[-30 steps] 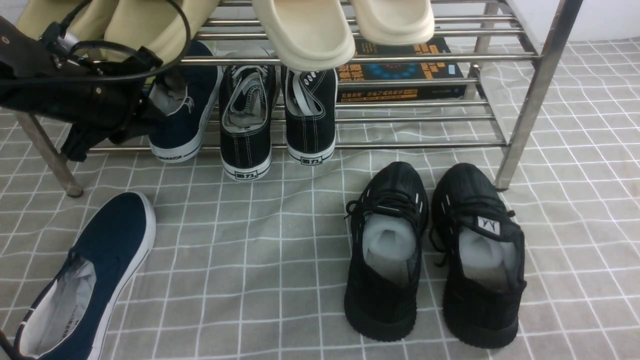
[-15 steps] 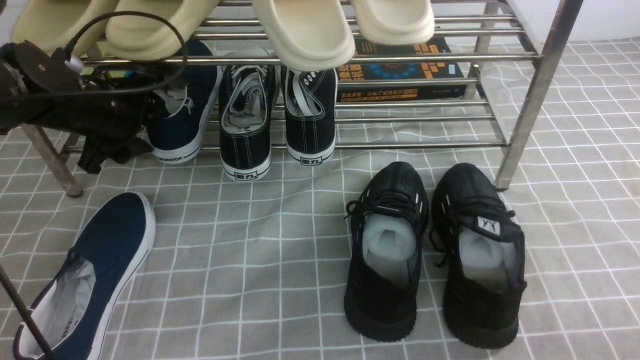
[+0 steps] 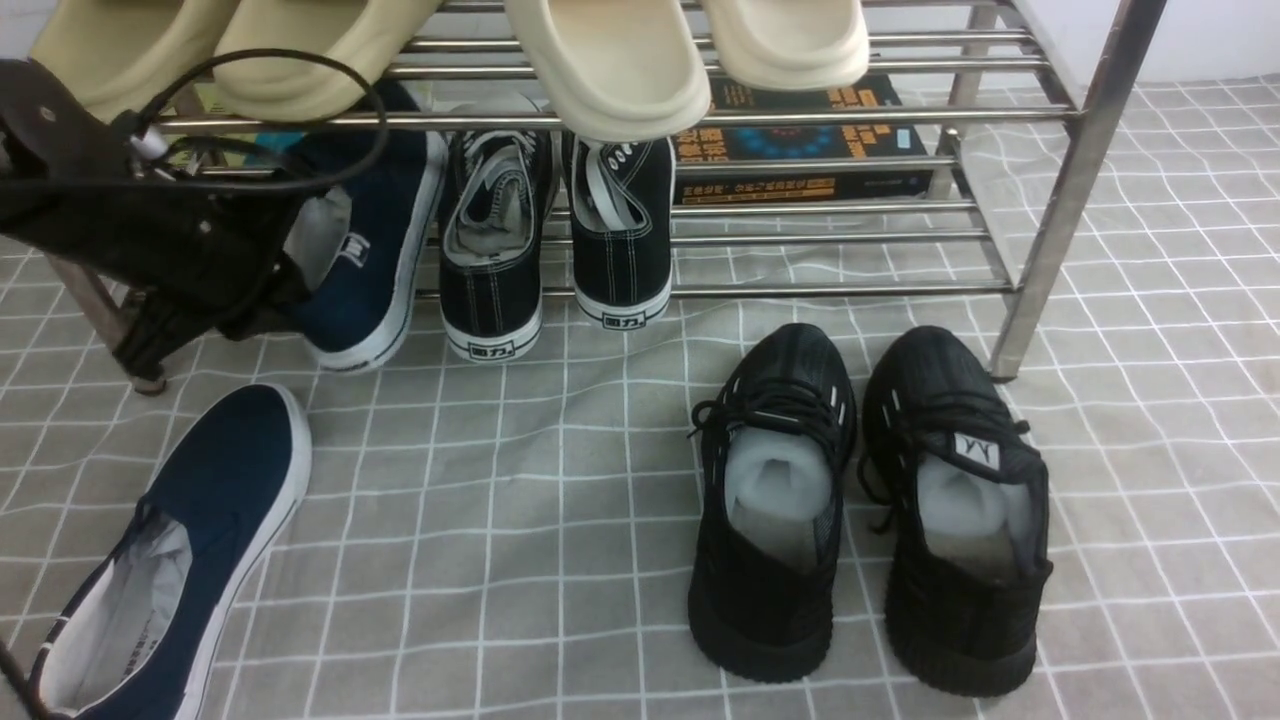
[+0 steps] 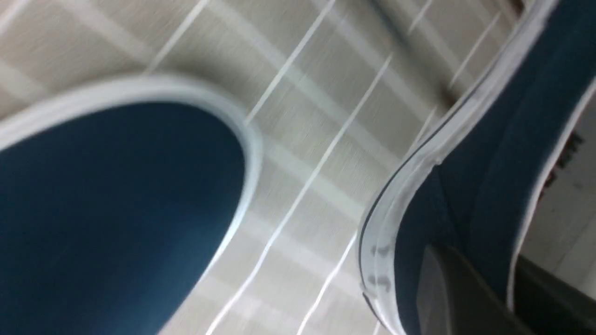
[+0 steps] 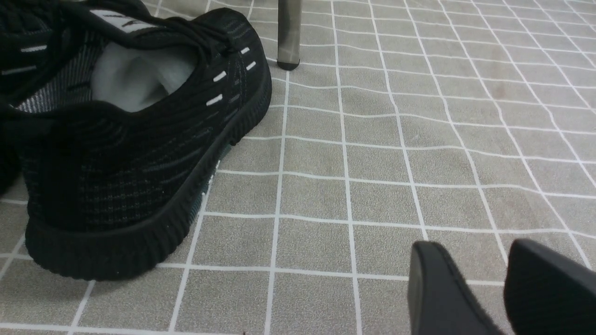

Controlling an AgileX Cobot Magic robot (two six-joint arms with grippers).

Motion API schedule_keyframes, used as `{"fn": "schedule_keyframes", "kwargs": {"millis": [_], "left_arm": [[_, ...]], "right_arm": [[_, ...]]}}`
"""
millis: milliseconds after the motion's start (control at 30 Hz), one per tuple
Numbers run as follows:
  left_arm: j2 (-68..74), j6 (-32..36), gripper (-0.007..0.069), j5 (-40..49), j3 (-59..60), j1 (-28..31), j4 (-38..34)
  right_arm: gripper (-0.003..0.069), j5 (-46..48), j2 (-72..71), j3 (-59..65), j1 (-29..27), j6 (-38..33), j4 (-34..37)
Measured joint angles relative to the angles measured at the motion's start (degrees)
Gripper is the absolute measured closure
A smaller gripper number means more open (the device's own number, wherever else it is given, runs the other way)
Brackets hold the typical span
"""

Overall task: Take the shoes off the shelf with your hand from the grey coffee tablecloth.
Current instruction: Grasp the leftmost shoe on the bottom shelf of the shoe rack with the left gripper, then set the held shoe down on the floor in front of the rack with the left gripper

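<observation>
at the near left corner of the grey tablecloth lies one navy slip-on. at the left end of the shelf the left fingers clamp the other slip-on by its collar; it sits farther out and more tilted than half a second ago. so thin a grip could slip, or its toe could snag the black canvas sneaker beside it. the right fingers stand apart, empty.

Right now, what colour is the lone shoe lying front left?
That shoe is navy blue, white-soled; front view shows it best.
</observation>
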Motion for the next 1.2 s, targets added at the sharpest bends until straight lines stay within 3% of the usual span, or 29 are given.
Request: {"fn": "schedule_keyframes", "kwargs": {"millis": [233,400,533,900,1200], "left_arm": [[-11.69,-9.34,0.0564,10.98,7.0,0.0,11.48],[-16.37,-10.82,0.0564,14.36,11.66,-0.51,14.08],[-19.86,-15.4,0.0564,15.49,14.69,-5.87,17.21],[-20.25,-42.51,0.0568,17.39,20.79,-23.09,31.46],[-20.25,-48.74,0.0571,18.94,26.08,-27.35,33.55]], "right_arm": [[0.0421,0.0,0.0,0.0,0.0,0.0,0.0],[0.0421,0.04,0.0,0.0,0.0,0.0,0.0],[0.0421,0.04,0.0,0.0,0.0,0.0,0.0],[0.0421,0.04,0.0,0.0,0.0,0.0,0.0],[0.0421,0.04,0.0,0.0,0.0,0.0,0.0]]}}
